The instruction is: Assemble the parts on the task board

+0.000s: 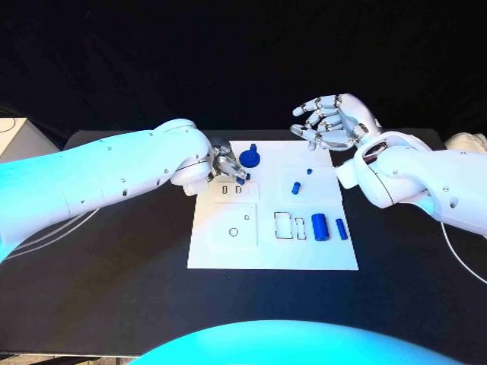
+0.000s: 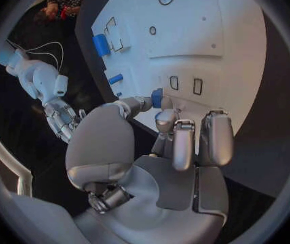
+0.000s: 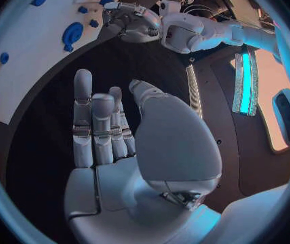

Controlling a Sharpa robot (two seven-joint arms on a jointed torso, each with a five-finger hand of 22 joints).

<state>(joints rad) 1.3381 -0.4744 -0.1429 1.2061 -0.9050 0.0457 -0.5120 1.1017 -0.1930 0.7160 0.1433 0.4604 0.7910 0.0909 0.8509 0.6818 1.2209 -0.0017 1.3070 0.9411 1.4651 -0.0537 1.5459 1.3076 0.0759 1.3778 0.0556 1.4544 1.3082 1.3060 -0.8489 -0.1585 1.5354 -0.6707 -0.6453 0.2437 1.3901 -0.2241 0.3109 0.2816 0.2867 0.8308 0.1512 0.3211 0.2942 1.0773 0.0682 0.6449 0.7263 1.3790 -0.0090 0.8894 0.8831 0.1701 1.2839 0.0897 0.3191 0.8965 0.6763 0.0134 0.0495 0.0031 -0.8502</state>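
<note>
The board (image 1: 273, 255) lies flat in the middle of the black table (image 1: 101, 289). Several recesses are cut into it. In the row nearest the robot, a round hole and two narrow rectangular slots are seen unfilled, and beside them two blue cylinders (image 1: 320, 226) stand or lie close together; whether they are seated in recesses cannot be told. Further up, a small blue peg (image 1: 296, 187) and a tiny blue stud (image 1: 308, 171) sit on a raised square. Near the far edge a blue disc with a stem (image 1: 251, 158) rests on the board.

No writing or label can be read anywhere.

The left hand (image 1: 228, 167) is lowered over the board's far left part, and a small blue part (image 2: 156, 98) is pinched between its thumb and a finger, close above two small slots. In the head view this part is largely hidden by the fingers.

The right hand (image 1: 332, 122) is raised beyond the board's far right corner, fingers apart and lightly curled, with nothing in it.
</note>
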